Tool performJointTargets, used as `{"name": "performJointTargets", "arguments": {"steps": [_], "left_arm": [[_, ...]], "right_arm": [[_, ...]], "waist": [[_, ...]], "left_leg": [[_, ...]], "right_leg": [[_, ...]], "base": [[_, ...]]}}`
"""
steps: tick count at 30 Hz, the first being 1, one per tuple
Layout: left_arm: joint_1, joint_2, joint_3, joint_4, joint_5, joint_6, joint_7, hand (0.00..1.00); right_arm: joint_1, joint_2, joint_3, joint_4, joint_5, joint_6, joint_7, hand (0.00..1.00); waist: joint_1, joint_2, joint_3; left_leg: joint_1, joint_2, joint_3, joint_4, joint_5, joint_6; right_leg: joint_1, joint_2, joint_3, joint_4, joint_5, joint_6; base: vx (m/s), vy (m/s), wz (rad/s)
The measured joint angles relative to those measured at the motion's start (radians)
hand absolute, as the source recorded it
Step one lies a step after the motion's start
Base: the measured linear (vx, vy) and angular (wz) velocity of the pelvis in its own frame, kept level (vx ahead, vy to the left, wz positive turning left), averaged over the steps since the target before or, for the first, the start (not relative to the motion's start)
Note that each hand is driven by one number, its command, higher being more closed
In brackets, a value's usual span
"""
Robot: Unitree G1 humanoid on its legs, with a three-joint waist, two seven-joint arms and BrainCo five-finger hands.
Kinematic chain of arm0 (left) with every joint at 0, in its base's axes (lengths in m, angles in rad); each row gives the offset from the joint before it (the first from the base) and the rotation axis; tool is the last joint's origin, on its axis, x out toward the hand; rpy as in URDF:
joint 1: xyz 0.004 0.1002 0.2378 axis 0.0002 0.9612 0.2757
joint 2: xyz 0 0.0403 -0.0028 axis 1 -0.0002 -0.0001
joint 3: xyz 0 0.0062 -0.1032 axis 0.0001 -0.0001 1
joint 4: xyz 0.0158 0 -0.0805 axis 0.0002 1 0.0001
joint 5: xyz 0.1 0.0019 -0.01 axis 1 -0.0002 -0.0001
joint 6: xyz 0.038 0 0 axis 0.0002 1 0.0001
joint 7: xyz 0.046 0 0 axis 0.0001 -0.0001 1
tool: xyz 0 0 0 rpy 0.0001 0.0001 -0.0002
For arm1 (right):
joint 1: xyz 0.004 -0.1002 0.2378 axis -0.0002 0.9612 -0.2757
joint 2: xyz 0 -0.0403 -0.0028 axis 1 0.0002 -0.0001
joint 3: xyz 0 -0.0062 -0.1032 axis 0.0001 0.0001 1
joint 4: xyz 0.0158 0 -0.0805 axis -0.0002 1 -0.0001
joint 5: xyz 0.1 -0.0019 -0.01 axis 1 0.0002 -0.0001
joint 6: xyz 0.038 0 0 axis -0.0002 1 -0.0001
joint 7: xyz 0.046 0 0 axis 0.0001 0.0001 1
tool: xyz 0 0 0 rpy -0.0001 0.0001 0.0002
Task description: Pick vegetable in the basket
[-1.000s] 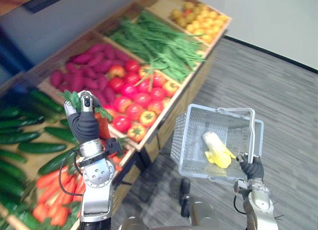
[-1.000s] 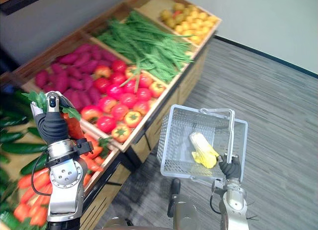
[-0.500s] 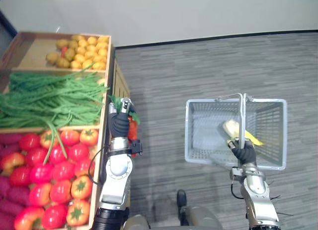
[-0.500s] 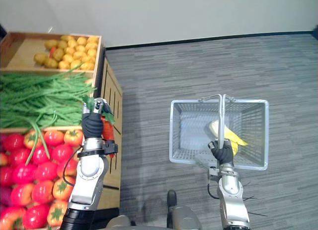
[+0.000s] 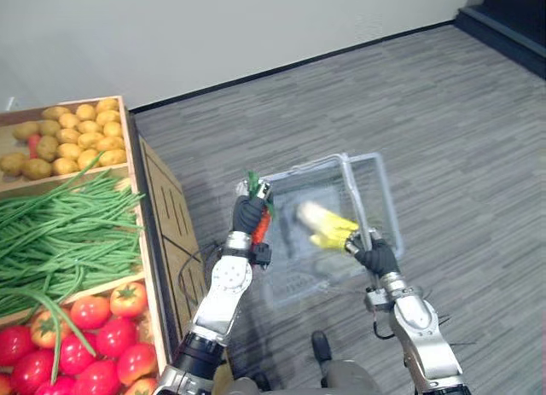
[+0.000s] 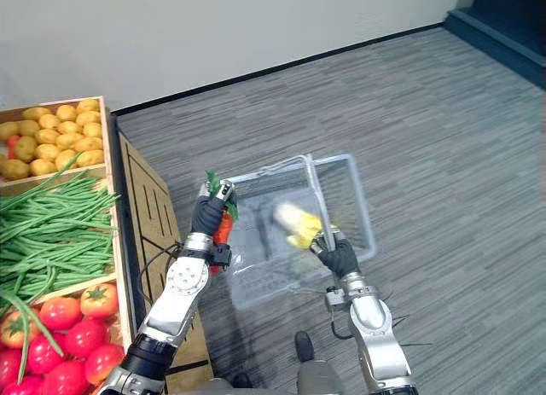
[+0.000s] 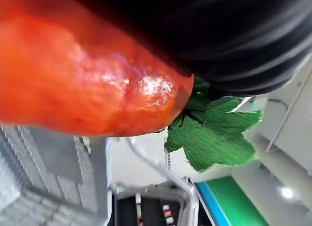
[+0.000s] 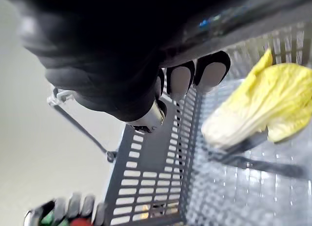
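Two hands share the work at a produce stand [image 5: 155,199], where the robot's left hand [image 5: 249,214] is clenched round an orange-red carrot [image 5: 264,224]. Its green leaves poke out above the fingers. The carrot is held at the left wall of a grey plastic basket [image 5: 386,209], which hangs over the carpeted floor [image 5: 461,122]. From the head views it cannot be told whether the root sits over the inside of the basket or just outside its rim. The right hand [image 5: 377,258] is wrapped round the basket's handle [image 5: 355,199] and carries it beside the stand. A pale yellow Chinese cabbage [image 5: 322,224] already lies inside. Potatoes [image 5: 60,143], green beans [image 5: 60,233] and tomatoes [image 5: 85,327] fill the stand's compartments at the left.

The drop looks close, and the margin looks thin. If the fingers open before the carrot is past the rim, it would likely strike the plastic edge or fall to the floor. The basket hangs from one grip, so a swing or tilt could carry the opening away from the carrot. The soft leaves could also snag in the fingers and delay the release.
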State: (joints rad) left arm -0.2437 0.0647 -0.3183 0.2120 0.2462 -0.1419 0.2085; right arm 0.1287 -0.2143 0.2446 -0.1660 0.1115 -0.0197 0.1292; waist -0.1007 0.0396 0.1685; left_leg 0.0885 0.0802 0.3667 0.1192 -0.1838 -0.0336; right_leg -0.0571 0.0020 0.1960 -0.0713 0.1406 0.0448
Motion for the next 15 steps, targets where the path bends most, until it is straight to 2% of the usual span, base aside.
{"name": "performJointTargets", "arguments": {"steps": [3, 4, 6, 9, 15], "left_arm": [[-0.043, 0.017, -0.043, 0.079, 0.07, 0.016, -0.017, 1.0], [-0.053, 0.021, -0.052, 0.105, 0.116, 0.023, -0.032, 0.0], [-0.057, 0.023, -0.069, 0.142, 0.192, 0.031, -0.035, 0.0], [-0.06, 0.019, -0.072, 0.191, 0.241, 0.051, -0.035, 0.0], [-0.061, 0.017, -0.072, 0.223, 0.284, 0.087, -0.035, 0.0]], "right_arm": [[-0.001, 0.0, 0.05, -0.002, 0.058, 0.001, 0.015, 1.0], [-0.001, 0.0, 0.07, -0.002, 0.079, 0.002, 0.022, 1.0], [-0.003, 0.005, 0.107, -0.002, 0.105, 0.003, 0.024, 1.0], [-0.006, 0.012, 0.135, -0.002, 0.114, 0.003, 0.024, 1.0], [-0.013, 0.012, 0.157, -0.003, 0.115, 0.007, 0.024, 1.0]], "waist": [[-0.005, -0.002, -0.001], [-0.008, -0.003, -0.002], [-0.022, -0.006, -0.004], [-0.025, -0.012, -0.007], [-0.025, -0.02, -0.011]], "left_leg": [[-0.003, -0.012, 0.007, -0.006, 0.0, 0.001], [-0.005, -0.016, 0.007, -0.006, -0.001, 0.001], [-0.006, -0.019, 0.005, -0.006, -0.001, 0.003], [-0.007, -0.022, 0.006, -0.006, -0.002, 0.004], [-0.017, -0.021, 0.006, -0.004, -0.002, 0.004]], "right_leg": [[-0.001, -0.011, 0.012, -0.022, 0.013, 0.006], [-0.002, -0.015, 0.014, -0.026, 0.016, 0.008], [-0.002, -0.019, 0.013, -0.026, 0.016, 0.009], [-0.004, -0.02, 0.016, -0.026, 0.016, 0.009], [-0.013, -0.02, 0.016, -0.026, 0.017, 0.009]], "base": [[-0.05, 0.031, -0.1], [-0.05, 0.022, -0.03], [-0.07, 0.018, 0.01], [-0.06, -0.001, -0.02], [-0.03, -0.016, -0.01]]}}
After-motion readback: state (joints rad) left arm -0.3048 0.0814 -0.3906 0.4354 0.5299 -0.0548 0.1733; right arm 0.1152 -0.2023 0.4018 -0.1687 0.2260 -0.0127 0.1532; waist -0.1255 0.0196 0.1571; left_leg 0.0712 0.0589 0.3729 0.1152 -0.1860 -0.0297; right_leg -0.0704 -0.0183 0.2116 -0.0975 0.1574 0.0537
